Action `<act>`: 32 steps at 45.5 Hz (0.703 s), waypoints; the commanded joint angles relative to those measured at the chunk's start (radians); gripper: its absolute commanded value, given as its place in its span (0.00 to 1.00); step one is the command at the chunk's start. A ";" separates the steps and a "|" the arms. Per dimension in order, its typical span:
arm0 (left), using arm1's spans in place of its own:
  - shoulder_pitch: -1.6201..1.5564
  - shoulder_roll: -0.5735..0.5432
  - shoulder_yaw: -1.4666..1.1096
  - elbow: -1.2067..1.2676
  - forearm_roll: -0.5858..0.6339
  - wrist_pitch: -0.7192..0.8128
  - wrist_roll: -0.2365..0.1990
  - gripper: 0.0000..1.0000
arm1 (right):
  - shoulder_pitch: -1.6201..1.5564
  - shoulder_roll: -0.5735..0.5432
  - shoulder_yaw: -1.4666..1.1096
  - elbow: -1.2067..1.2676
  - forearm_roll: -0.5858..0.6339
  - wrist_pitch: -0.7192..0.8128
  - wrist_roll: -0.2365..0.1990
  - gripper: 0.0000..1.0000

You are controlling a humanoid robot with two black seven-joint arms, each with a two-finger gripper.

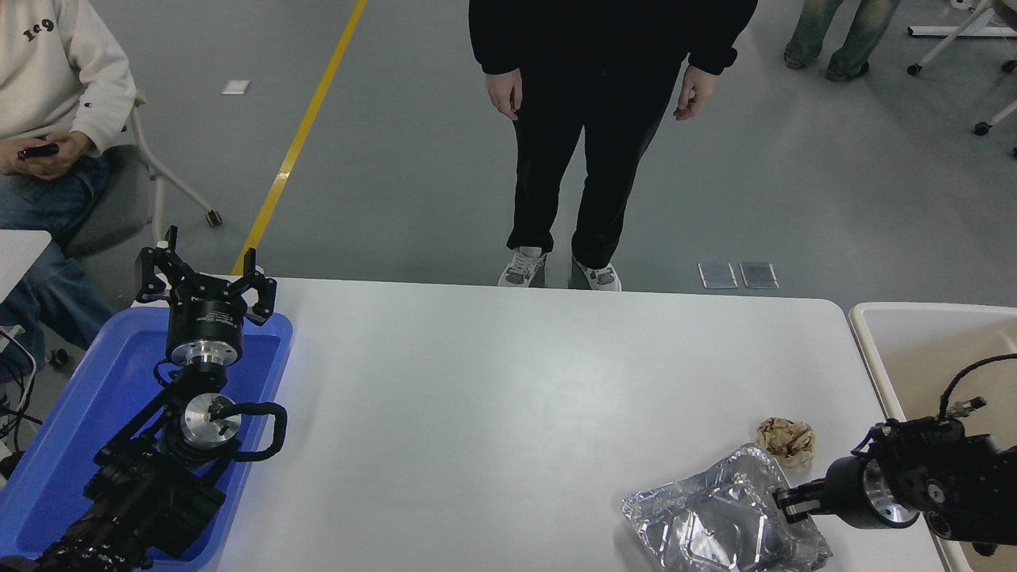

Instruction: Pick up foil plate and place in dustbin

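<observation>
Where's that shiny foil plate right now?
In the head view the foil plate lies at the table's near right corner, just below the crumpled brown paper ball, with the right gripper at its right edge.
</observation>
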 commanded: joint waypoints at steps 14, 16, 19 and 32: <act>0.000 0.001 0.000 0.000 0.001 0.000 0.000 0.99 | 0.306 -0.376 0.010 0.360 0.020 0.313 0.032 0.00; 0.000 -0.001 0.000 0.000 0.000 0.000 0.000 0.99 | 0.348 -0.410 0.010 0.377 0.020 0.366 0.032 0.00; 0.000 0.001 0.000 0.000 0.001 0.000 0.000 0.99 | 0.417 -0.458 0.011 0.393 0.020 0.440 0.032 0.00; 0.000 -0.001 0.000 0.000 0.001 0.000 0.000 0.99 | 0.740 -0.649 0.011 0.400 0.022 0.764 0.029 0.00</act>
